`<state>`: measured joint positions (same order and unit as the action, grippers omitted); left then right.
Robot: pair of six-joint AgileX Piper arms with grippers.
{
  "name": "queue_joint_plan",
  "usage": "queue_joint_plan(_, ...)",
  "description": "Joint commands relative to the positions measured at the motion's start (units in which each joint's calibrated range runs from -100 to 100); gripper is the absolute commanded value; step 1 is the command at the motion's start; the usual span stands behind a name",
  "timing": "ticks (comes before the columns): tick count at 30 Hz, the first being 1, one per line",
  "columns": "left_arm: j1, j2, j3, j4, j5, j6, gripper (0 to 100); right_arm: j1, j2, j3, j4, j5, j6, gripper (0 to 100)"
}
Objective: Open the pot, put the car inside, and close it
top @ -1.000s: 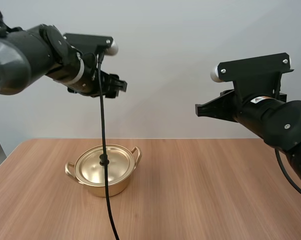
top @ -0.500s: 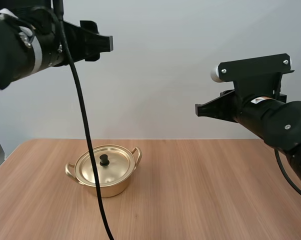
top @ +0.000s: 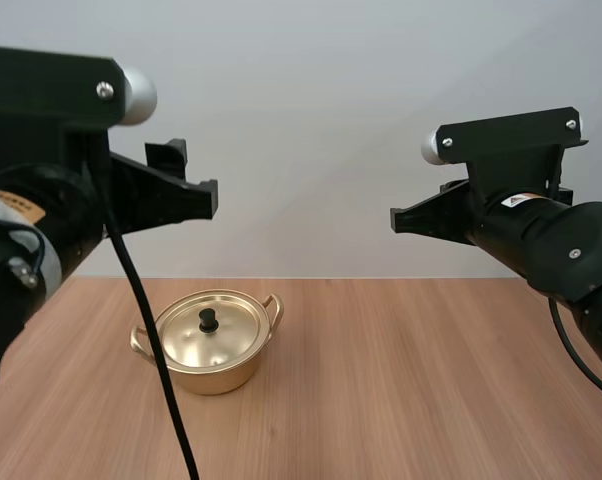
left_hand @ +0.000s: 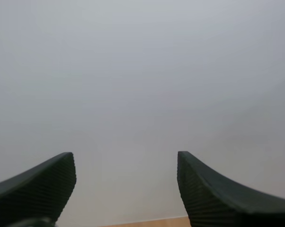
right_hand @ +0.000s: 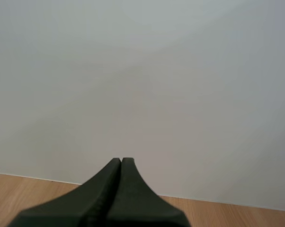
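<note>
Left gripper [left_hand: 125,155] — fingers [left_hand: 48,182] spread wide, ribbed faces turned to each other, nothing between them. Right gripper [right_hand: 121,163] — fingers pressed together into one wedge, empty. Both hang high over the table [top: 431,380].

Pot [top: 209,350]: gold, lower left of centre in the high view, lid [top: 186,338] seated, black knob [top: 209,320] upright, handles [top: 273,302] lying lower-left to upper-right.

In that frame the knob sits almost straight beneath your left fingertips, and the right arm stands well apart. Judgement: your left arm is nearer for lifting the lid, and its move is downward.

pot [top: 217,378] 1 | lid [top: 228,336] 1 | table [top: 431,380] 1 | claws 2: left claw [left_hand: 125,155], right claw [right_hand: 121,161]
</note>
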<state>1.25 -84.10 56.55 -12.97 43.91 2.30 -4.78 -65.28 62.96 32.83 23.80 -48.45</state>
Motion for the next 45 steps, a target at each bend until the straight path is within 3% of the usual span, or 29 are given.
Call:
queue_joint_plan(1,-0.01,-4.2,3.5,3.2,-0.1,0.0,100,0.0,0.0,0.0,0.1,0.0,0.0,0)
queue_joint_plan(8,-0.01,-13.6,10.5,16.3,-0.2,-12.9,100,0.0,0.0,0.0,0.1,0.0,0.0,0)
queue_joint_plan(18,-0.01,-15.9,21.1,15.6,-0.6,-13.0,100,0.0,0.0,0.0,0.0,-0.2,0.0,0)
queue_joint_plan(23,-0.01,-15.9,25.2,9.6,-1.5,-13.0,100,0.0,0.0,0.0,0.0,-0.2,0.0,0)
queue_joint_plan(35,-0.01,-15.9,31.5,9.2,-15.4,-13.0,100,0.0,0.0,0.0,0.0,-0.2,0.0,0)
queue_joint_plan(45,-4.01,-15.9,37.5,8.9,-16.0,-13.0,100,0.0,0.0,0.0,0.0,-0.2,0.0,0)
